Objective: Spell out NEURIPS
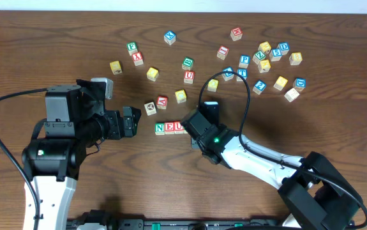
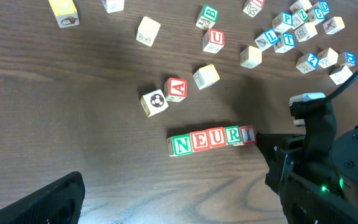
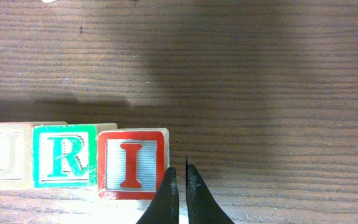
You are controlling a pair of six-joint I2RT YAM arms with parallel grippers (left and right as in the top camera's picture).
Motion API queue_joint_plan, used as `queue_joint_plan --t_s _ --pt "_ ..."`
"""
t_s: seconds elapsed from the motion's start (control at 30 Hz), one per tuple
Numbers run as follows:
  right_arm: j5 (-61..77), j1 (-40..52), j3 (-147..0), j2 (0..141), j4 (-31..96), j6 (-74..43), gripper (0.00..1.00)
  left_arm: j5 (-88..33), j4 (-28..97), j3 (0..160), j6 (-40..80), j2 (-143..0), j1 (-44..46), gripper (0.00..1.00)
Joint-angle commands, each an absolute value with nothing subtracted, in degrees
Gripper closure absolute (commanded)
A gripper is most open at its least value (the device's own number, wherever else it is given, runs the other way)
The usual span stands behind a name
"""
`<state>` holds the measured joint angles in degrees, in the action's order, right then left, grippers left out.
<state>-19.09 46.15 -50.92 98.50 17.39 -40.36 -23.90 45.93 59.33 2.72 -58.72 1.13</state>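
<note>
The right gripper point(image 3: 180, 174) had its fingers pressed together, empty, tips just beside the red I cube point(image 3: 132, 163) (last in the N-E-U-R-I row point(image 2: 211, 139)). The left gripper point(image 1: 131, 121) stood wide, holding nothing.

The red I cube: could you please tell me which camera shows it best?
The right wrist view: the I cube is large and sharp beside the R. The left wrist shows it small, ending the row; overhead, the right arm hides it.
</note>
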Motion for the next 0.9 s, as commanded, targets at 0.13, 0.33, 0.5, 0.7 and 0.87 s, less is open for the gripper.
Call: queue_joint_plan --t_s 0.13,0.33,0.5,0.7,0.87 --pt "-20.78 46.92 -50.76 97.3 18.26 -39.62 0.99 -24.4 45.84 60.12 2.15 -58.35 0.78 0.02" --pt "-25.43 46.09 -50.76 97.27 22.11 -41.8 0.99 -24.43 45.84 60.12 2.15 -58.35 0.78 0.02" --pt "-26.7 44.31 -51.13 96.86 24.58 -42.39 0.99 -24.43 45.82 60.12 2.17 -58.35 0.78 0.02" --pt "-28.71 40.88 -55.02 92.36 29.8 -42.22 0.98 -24.43 45.84 60.12 2.15 -58.35 0.78 0.02" --pt "-28.8 38.04 -60.95 86.52 33.45 -36.73 0.95 -24.43 45.84 60.12 2.15 -58.35 0.78 0.02"
